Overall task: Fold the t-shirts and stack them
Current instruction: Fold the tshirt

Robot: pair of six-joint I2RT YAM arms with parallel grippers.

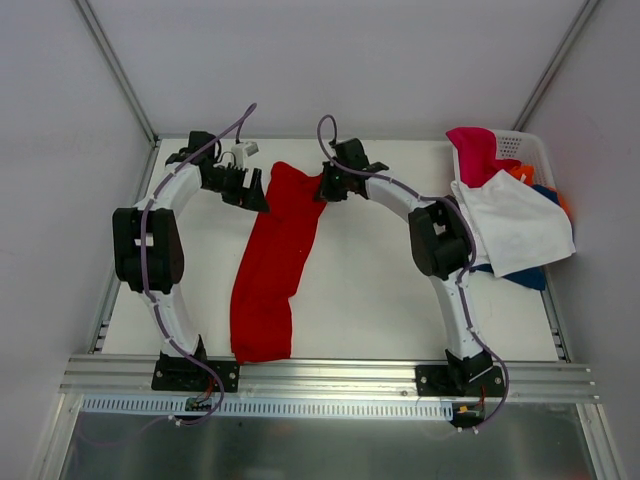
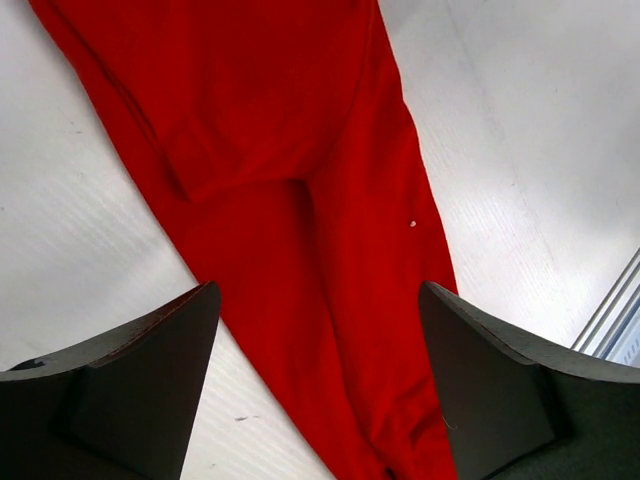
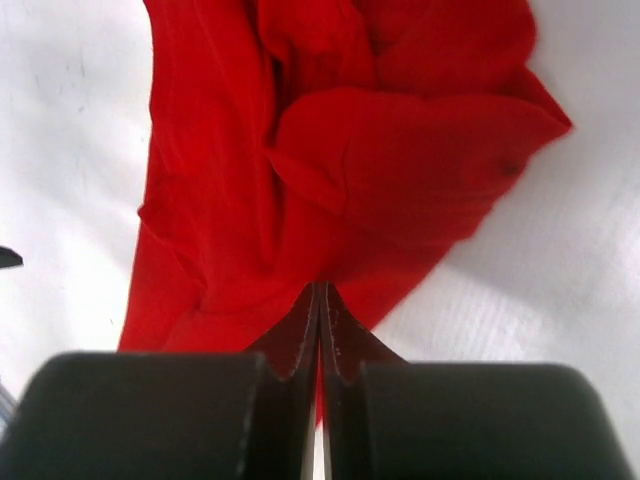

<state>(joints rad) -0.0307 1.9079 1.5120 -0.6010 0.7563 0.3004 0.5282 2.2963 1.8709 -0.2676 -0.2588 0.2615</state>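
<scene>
The red t-shirt (image 1: 272,265) lies on the table (image 1: 390,290) as a long narrow strip, running from the far middle down to the near edge between the two arms, which suggests it is being drawn out flat so it can be folded. The right gripper (image 3: 320,292) sits at the far right corner of the strip with its jaws pressed fully together but empty, just above the red cloth, probably about to take that corner. The left gripper (image 2: 318,300) hangs over the far left corner with its jaws wide apart; the red cloth runs below the gap and it has hold of nothing, so by my reading it is lining up to take the matching corner. The other shirts, a white tee (image 1: 515,225) and a magenta tee (image 1: 475,150) among them, are heaped in and over the basket (image 1: 535,145) at the far right, waiting their turn
</scene>
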